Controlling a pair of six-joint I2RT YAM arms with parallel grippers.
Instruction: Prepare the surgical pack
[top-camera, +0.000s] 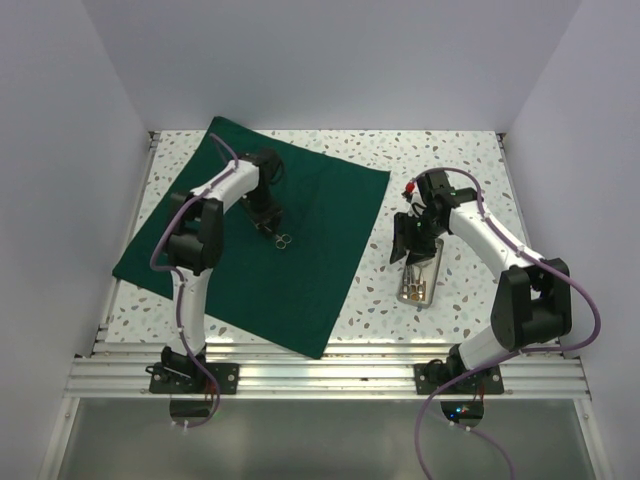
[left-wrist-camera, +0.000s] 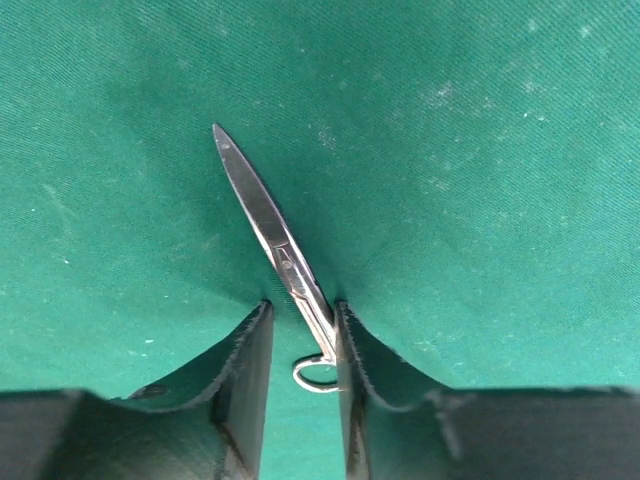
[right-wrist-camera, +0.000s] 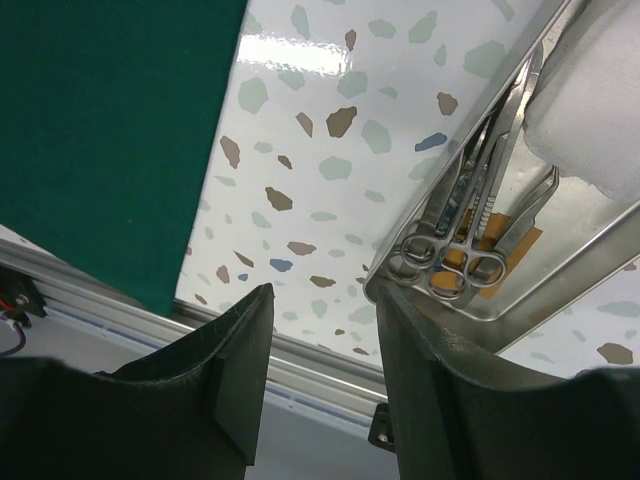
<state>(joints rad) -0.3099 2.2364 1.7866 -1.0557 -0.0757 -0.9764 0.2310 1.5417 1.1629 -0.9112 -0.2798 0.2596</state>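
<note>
Dark green cloth, the drape (top-camera: 300, 290), lies spread flat over the left part of the speckled desk (top-camera: 450, 160), one corner reaching toward the back edge. On it, near its middle, rest the steel scissors (left-wrist-camera: 270, 225), blades together and pointing away from the left wrist camera, ring handle toward it. The left end effector (left-wrist-camera: 303, 310) is down at the cloth and straddles the shank just above that handle. Its fingers (left-wrist-camera: 250, 370) stand apart: the one on the right of the wrist view looks to be against the metal, while green cloth shows between the other and the scissors, so nothing is clamped. Well apart to the right, off the drape, the small steel tray (right-wrist-camera: 540, 290) sits on the bare desk. It holds several ring-handled instruments (right-wrist-camera: 460, 250) lying side by side and white gauze (right-wrist-camera: 600, 110) at its far end; which of them are forceps I cannot tell. The right end effector (right-wrist-camera: 325, 295) hangs above the desk beside the tray's far end, its fingers parted and holding nothing.
</note>
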